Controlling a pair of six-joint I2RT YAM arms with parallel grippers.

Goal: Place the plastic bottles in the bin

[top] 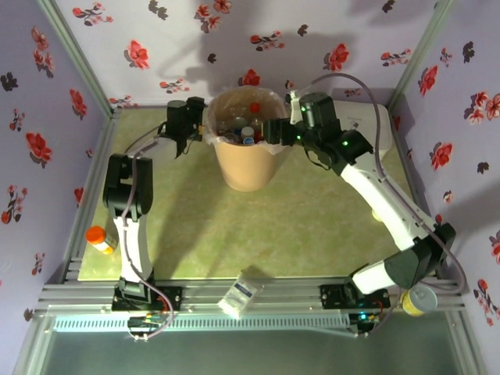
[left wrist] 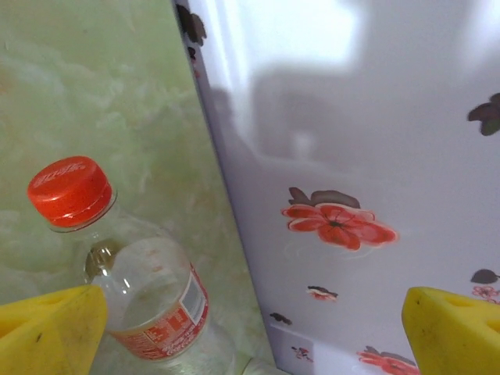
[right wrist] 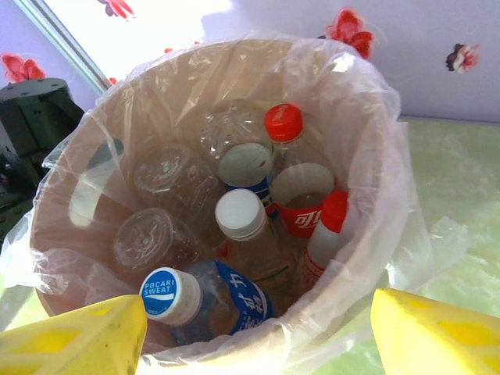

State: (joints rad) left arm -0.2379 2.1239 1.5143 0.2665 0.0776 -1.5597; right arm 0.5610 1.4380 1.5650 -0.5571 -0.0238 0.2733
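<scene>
Several plastic bottles (right wrist: pixel 241 215) lie inside the bin (top: pixel 246 168), which stands at the middle of the table's (top: pixel 312 226) far edge. Their caps are red, white and blue-and-white, and some bottles show only their clear bottoms. A clear bag (right wrist: pixel 391 195) lines the bin and folds over its rim.

The right gripper (right wrist: pixel 259 312) hangs over the bin's right rim. Its yellow fingers (right wrist: pixel 437 336) are wide apart and nothing is between them.

The left gripper (left wrist: pixel 254 312) is just beside the bin, toward the far left corner of the table. Its fingers (left wrist: pixel 55 332) are also spread wide and hold nothing. One bottle with a red cap (left wrist: pixel 148 289) and a red label is on the table close to the flowered wall (left wrist: pixel 351 156), near one finger; I cannot tell if they touch.
</scene>
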